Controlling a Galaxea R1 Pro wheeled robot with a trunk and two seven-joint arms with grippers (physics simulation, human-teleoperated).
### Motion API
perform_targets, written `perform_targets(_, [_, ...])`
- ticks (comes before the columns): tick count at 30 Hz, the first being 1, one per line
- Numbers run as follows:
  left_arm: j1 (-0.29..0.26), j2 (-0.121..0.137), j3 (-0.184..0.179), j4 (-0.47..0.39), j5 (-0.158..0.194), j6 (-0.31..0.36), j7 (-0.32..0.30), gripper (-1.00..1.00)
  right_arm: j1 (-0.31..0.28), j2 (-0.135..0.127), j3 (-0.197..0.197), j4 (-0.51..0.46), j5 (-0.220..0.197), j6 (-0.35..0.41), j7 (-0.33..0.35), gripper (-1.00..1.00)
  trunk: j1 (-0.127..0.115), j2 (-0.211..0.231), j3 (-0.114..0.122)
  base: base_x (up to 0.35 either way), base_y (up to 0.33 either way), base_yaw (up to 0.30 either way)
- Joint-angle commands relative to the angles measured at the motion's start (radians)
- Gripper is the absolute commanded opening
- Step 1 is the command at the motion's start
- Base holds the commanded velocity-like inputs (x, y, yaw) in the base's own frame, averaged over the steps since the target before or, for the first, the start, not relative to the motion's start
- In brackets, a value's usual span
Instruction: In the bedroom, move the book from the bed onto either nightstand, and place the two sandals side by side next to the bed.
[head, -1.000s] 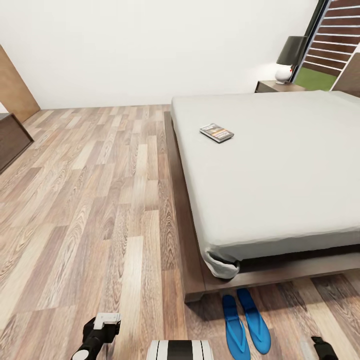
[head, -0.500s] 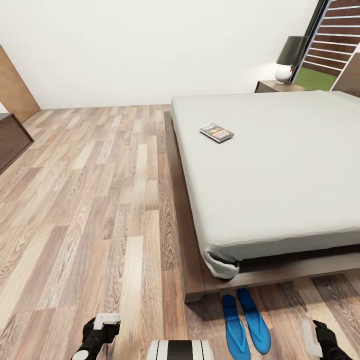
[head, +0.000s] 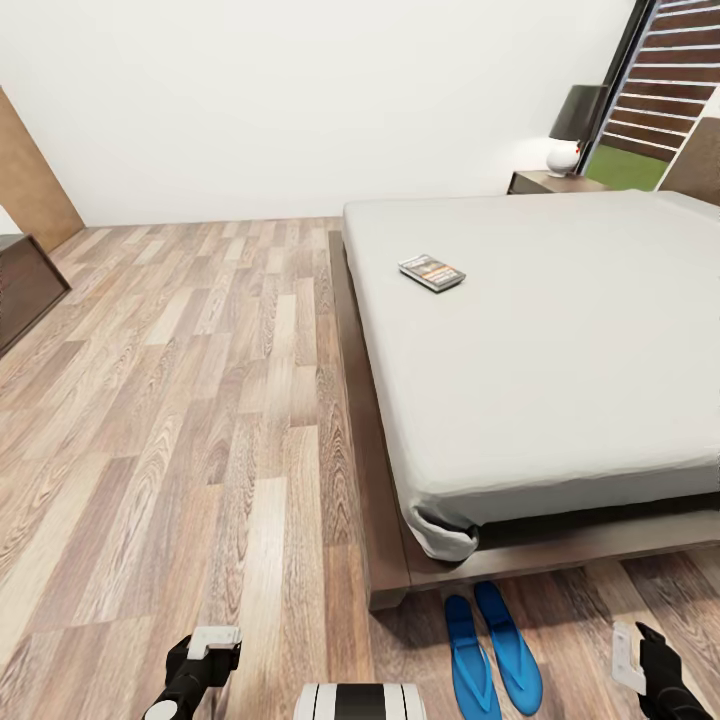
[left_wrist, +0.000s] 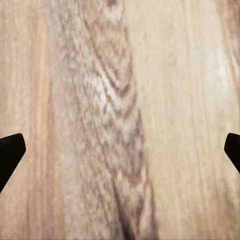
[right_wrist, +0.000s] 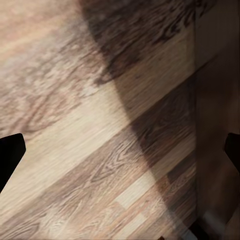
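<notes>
**Spotter:** Where do things lie?

**Me:** The book (head: 432, 272) lies flat on the pale mattress of the bed (head: 560, 350), near the edge facing the open floor (head: 180, 400), at the foot end. The two blue sandals (head: 490, 655) sit side by side on the planks just off the near long side of the bed frame, touching or nearly so; I can't tell which. One nightstand (head: 545, 181) stands at the far corner beside the headboard, with a lamp (head: 573, 128) on it.

**Spotter:** Your grippers?

**Me:** Both are low in front of me. The left gripper (left_wrist: 120, 150) has its fingers wide apart over bare wood. The right gripper (right_wrist: 120, 150) is spread just as wide, above planks in the shadow of the frame.

**Spotter:** What worries you?

**Me:** The sandals look placed, so my worry is clipping them with the base or the right arm when I drive off for the book. The book is thin and flat on soft bedding; I judge a pinch from above may push it in or slide it. And the lamp crowds the nightstand top, so a careless set-down could knock it.
</notes>
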Motion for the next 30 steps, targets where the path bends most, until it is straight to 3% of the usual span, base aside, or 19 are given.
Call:
perform_targets(1, [0.0,0.0,-0.009,0.0,0.007,-0.003,0.006,1.0,0.0,0.0,-0.009,0.002,0.006,-0.006,-0.008,1.0,0.0,0.0,-0.001,0.0,0.0,0.0])
perform_targets(16, [0.0,0.0,-0.009,0.0,0.007,-0.003,0.006,1.0,0.001,0.005,-0.014,0.008,-0.001,-0.004,-0.025,1.0,0.0,0.0,-0.001,0.0,0.0,0.0])
perform_targets(30, [0.0,0.0,-0.009,0.0,0.007,-0.003,0.005,1.0,0.005,0.005,-0.051,0.02,-0.001,-0.003,-0.027,1.0,0.0,0.0,-0.001,0.0,0.0,0.0])
